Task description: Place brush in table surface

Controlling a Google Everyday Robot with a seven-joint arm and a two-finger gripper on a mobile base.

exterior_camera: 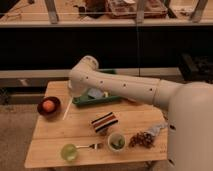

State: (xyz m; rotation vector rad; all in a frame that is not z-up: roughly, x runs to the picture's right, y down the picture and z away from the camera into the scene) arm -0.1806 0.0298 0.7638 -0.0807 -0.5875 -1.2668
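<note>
Fingers (75,94) hidden behind the white arm's wrist, near the left end of the green tray (112,99); closed tight, judging from the brush hanging from that spot, so clamped on the brush (69,105). Seen just below the fingers: a pale thin stick running down and to the left, lower end near or on the tabletop (55,130), just right of the dark bowl (49,107) with an orange fruit. Long axis steeply slanted, upper end by the fingers, lower end pointing toward the front-left of the tabletop; head end not distinguishable.

Further out, toward the front: a striped dark object (104,122), a small cup of green (116,142), a fork (90,146) beside a green glass (68,151), a dark cluster (142,138) to the right.

Risks, as a judgement: releasing while slanted could let the brush topple onto the bowl or roll off the left edge; lowering further could jam the lower tip into the wood; swinging left could knock the bowl.
</note>
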